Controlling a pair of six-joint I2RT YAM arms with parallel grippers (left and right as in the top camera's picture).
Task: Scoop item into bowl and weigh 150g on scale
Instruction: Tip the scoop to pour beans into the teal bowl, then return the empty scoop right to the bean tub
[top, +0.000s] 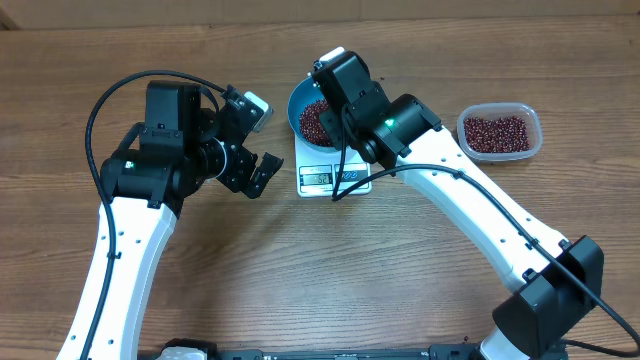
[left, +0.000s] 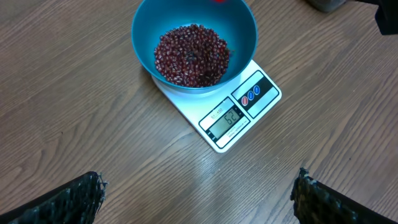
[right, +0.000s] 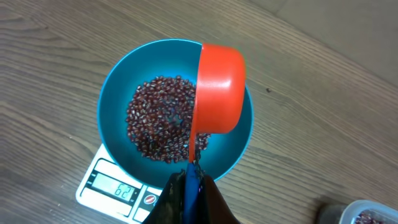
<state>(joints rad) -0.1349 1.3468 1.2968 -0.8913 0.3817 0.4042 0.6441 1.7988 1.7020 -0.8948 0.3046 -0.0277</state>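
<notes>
**A:** Where do we find the beans (left: 191, 55)?

**B:** We see most of them as a loose heap of tiny glossy red-brown ovals in the deep, round blue plastic bowl (left: 239, 28). It sits on the flat white rectangular scale (left: 249, 102), toward the far edge of the wood-grain surface (top: 300, 270), about midway along it. More beans fill a clear rounded-rectangle tub (top: 537, 130) nearer the far right corner, well apart from the scale.

**A:** And our right pincer (right: 191, 193)?

**B:** We see it clenched on the thin handle of a smooth orange-red scoop (right: 217, 87). The scoop's rounded cup is tipped on its side over the bowl.

**A:** The left pincer (left: 198, 199)?

**B:** Released. Its dark, rough-textured fingers (left: 74, 199) are spread wide, and it hangs above the surface to the left of the scale, apart from it.
</notes>
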